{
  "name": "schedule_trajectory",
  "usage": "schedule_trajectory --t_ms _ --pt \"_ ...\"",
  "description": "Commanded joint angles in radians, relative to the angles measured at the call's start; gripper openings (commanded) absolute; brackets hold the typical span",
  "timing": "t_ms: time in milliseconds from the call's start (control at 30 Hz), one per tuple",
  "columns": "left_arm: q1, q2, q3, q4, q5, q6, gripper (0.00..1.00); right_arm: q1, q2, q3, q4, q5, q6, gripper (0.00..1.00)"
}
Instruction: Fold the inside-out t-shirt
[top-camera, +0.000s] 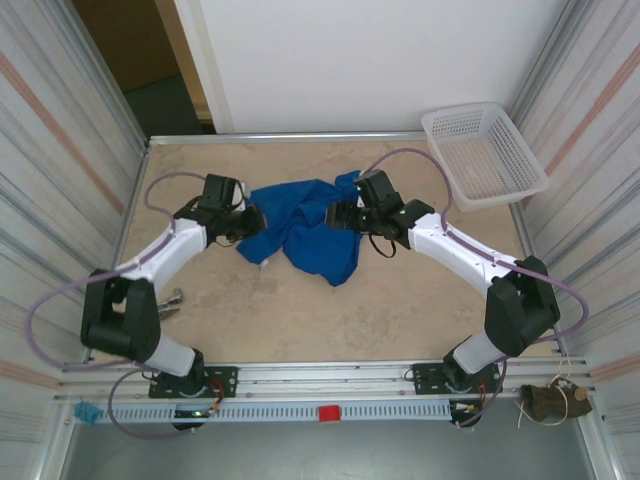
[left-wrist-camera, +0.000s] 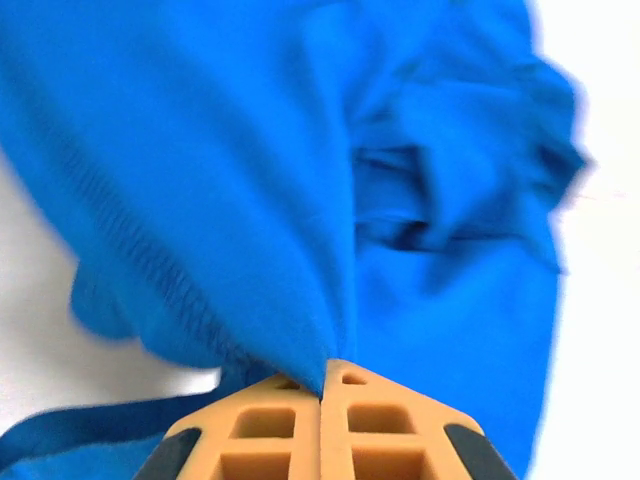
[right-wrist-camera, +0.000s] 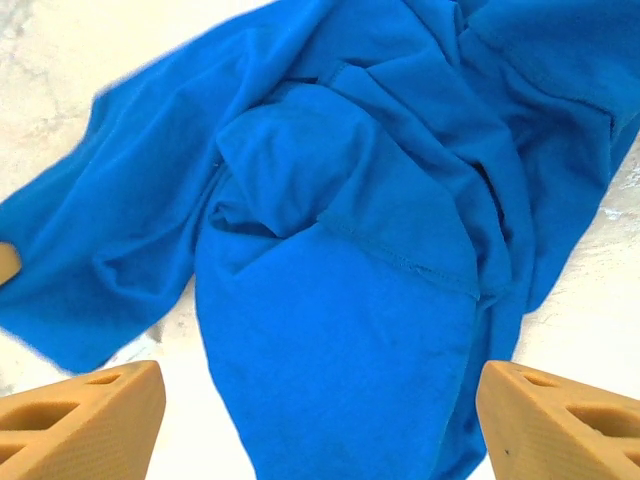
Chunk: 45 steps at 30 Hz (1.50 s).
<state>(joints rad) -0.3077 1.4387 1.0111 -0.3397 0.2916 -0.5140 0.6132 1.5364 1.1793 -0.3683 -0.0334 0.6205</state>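
The inside-out t-shirt (top-camera: 300, 232) is a crumpled heap of royal-blue cloth in the middle of the table, between the two arms. My left gripper (top-camera: 252, 222) is at the heap's left edge, shut on a fold of the t-shirt (left-wrist-camera: 250, 200), with the cloth pinched between the orange fingertips (left-wrist-camera: 270, 400). My right gripper (top-camera: 336, 214) hovers at the heap's right edge, its jaws wide open. In the right wrist view the t-shirt (right-wrist-camera: 340, 330) lies below and between the orange fingers (right-wrist-camera: 90, 415), with a stitched hem showing; nothing is gripped there.
A white lattice basket (top-camera: 483, 155) stands at the table's back right corner. Corrugated walls close in both sides, and a rail (top-camera: 320, 375) runs along the near edge. Bare tabletop (top-camera: 330, 320) lies in front of the heap.
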Motion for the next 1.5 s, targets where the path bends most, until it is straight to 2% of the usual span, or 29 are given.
schedule_trajectory --t_ms 0,100,200,233,300,333,400,467,600,700,833,933,1067,1133,1367,1467 --pt "-0.040 -0.090 -0.046 0.015 -0.046 -0.093 0.00 -0.025 0.013 0.002 -0.008 -0.027 0.013 0.81" --pt "-0.031 -0.131 -0.063 0.010 -0.076 -0.113 0.00 -0.030 0.000 -0.029 0.003 -0.061 0.021 0.81" --pt "-0.022 -0.120 -0.034 0.004 -0.046 -0.104 0.00 0.014 -0.025 -0.054 0.045 -0.084 0.009 0.81" --pt "-0.024 -0.107 -0.023 0.010 -0.011 -0.099 0.05 0.032 -0.027 -0.054 0.045 -0.072 0.000 0.81" --pt "-0.031 -0.069 0.004 0.028 0.075 -0.086 0.35 0.067 -0.023 -0.053 0.030 -0.034 -0.005 0.80" --pt "-0.038 -0.058 0.017 0.016 0.081 -0.082 0.44 0.079 -0.023 -0.059 0.030 -0.023 -0.001 0.78" --pt "-0.044 -0.057 0.022 -0.009 0.037 -0.077 0.57 0.103 -0.022 -0.084 0.052 -0.011 0.019 0.77" --pt "-0.029 -0.074 0.001 -0.024 -0.033 -0.092 0.65 0.127 -0.002 -0.095 0.072 -0.016 0.038 0.76" --pt "0.063 -0.085 -0.024 -0.032 -0.054 -0.128 0.71 0.196 0.095 -0.048 0.100 -0.022 0.058 0.75" --pt "0.139 -0.039 0.011 -0.071 -0.067 -0.104 0.74 0.254 0.217 0.056 0.100 -0.030 0.061 0.74" --pt "0.218 0.113 0.112 -0.132 -0.074 -0.041 0.74 0.318 0.383 0.230 0.062 -0.037 0.063 0.74" --pt "0.252 0.238 0.197 -0.162 -0.091 0.002 0.74 0.357 0.458 0.314 0.031 -0.012 0.081 0.79" --pt "0.271 0.400 0.324 -0.202 -0.119 0.069 0.74 0.389 0.503 0.349 0.029 0.018 0.112 0.86" --pt "0.275 0.461 0.376 -0.217 -0.129 0.091 0.73 0.399 0.521 0.354 0.027 0.024 0.129 0.86" --pt "0.275 0.581 0.449 -0.217 -0.081 0.120 0.72 0.412 0.600 0.416 0.005 0.050 0.160 0.85" --pt "0.274 0.596 0.433 -0.188 -0.040 0.106 0.67 0.410 0.632 0.449 -0.012 0.070 0.160 0.79"
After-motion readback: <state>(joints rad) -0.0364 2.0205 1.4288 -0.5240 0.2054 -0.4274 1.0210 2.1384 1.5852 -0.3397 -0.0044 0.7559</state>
